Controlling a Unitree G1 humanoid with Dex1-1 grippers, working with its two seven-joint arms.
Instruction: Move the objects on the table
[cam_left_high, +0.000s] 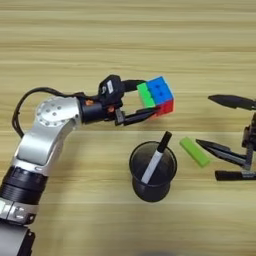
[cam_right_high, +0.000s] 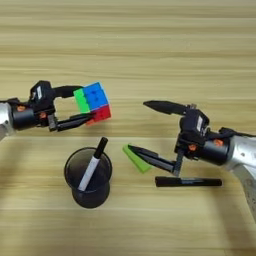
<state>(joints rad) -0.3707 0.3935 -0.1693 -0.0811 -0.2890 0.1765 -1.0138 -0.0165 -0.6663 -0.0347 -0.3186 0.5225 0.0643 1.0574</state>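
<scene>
The little puzzle cube (cam_left_high: 159, 96) shows blue, green and red faces and sits tilted, clamped in the left pincer (cam_left_high: 146, 101) over the wooden worktop (cam_left_high: 125, 40). The slim black marker pen (cam_right_high: 188, 182) lies flat, crosswise, near the right pincer (cam_right_high: 136, 127).

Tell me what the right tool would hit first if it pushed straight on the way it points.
What it would hit first is unclear: the open right tool points toward picture left, and its lower finger tip is well above the green block.

black cup (cam_left_high: 152, 172) mid-table, green block (cam_right_high: 136, 158) beside, far planks (cam_left_high: 125, 40) open
</scene>
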